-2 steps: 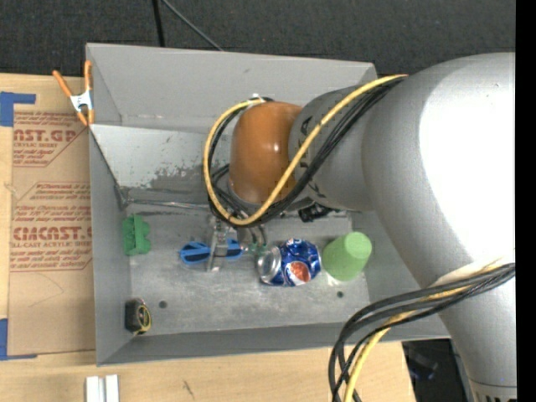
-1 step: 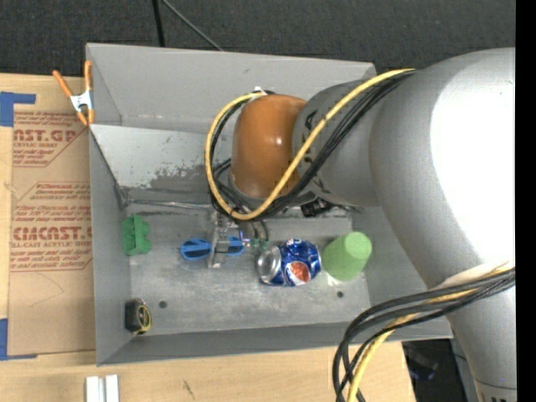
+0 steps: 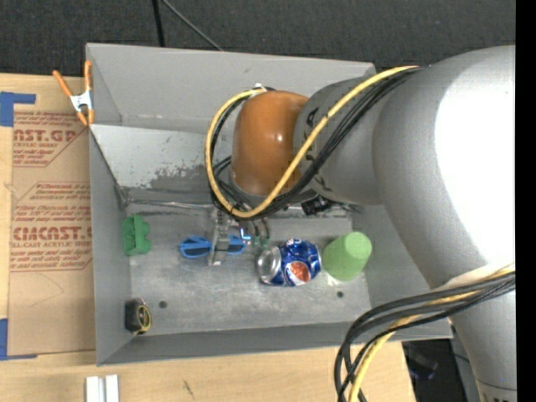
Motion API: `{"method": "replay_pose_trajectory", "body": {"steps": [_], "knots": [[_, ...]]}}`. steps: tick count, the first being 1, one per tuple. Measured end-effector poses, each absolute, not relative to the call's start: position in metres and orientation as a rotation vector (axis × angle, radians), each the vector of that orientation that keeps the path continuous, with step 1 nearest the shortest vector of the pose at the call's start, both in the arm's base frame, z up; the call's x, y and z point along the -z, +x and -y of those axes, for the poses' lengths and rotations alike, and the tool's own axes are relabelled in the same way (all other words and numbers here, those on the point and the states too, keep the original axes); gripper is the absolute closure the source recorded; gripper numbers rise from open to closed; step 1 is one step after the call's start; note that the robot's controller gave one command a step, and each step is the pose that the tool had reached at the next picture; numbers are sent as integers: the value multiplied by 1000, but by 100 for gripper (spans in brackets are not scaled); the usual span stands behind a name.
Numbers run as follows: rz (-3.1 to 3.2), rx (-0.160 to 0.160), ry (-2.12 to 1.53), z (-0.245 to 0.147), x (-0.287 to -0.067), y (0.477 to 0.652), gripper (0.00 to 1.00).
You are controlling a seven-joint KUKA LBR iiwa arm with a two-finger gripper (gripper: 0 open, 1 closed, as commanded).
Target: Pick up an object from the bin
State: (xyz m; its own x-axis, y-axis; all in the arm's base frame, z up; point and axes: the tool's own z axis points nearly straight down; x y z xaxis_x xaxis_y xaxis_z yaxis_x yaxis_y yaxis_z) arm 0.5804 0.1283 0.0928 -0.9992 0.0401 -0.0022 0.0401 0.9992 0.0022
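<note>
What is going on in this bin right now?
A robot arm reaches in from the right. Its tool is down near the floor of the bin, right at a small blue clip-like thing near the middle. A crushed blue-and-silver can and a green cup lie just to the right of it, and a green block lies at the left. The blue thing appears not yet lifted.

The bin (image 3: 209,296) is looking like dull grey metal, its floor scuffed. The crushed can (image 3: 289,264) is shining as thin glossy metal. Just right of the can, the green cup (image 3: 347,255) is looking like matt plastic. Left of the can, the blue piece (image 3: 195,247) is looking like smooth plastic. Above the can, the orange cover (image 3: 264,141) is gleaming, smooth and glossy.
</note>
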Motion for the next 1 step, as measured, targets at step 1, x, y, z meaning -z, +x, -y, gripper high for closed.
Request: {"method": "replay_pose_trajectory", "body": {"steps": [1], "knots": [[-3138, -4, 61, -130, -108, 581, 100]]}}
